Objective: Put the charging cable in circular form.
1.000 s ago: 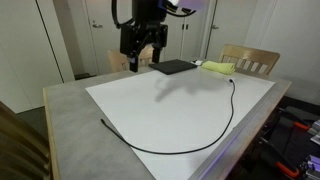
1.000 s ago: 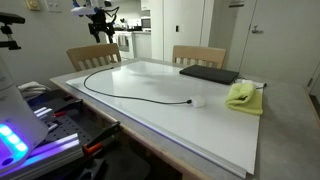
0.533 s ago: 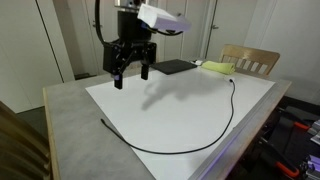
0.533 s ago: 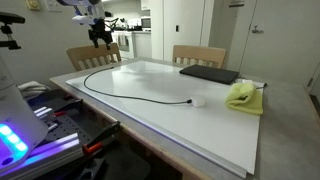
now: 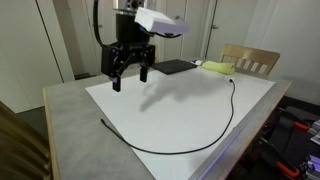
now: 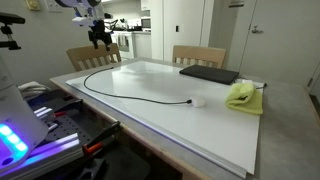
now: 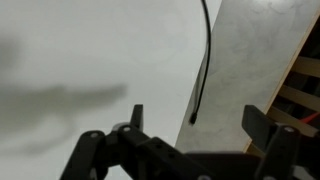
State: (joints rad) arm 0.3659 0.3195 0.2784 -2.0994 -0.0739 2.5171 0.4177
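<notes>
The gripper (image 5: 130,78) hangs above the far left of the white board (image 5: 170,100), its fingers spread wide and holding nothing. The charging cable (image 5: 233,105) lies flat in an open arc along the board's near and right sides. In the wrist view, one end lies right at the board's edge beside the grey table (image 5: 65,110). The cord is thin and flat on a smooth surface, so the fingers could scrape the board or miss it. A pull on one end could also drag the whole arc along instead of curling it, or tip it off the near edge.
</notes>
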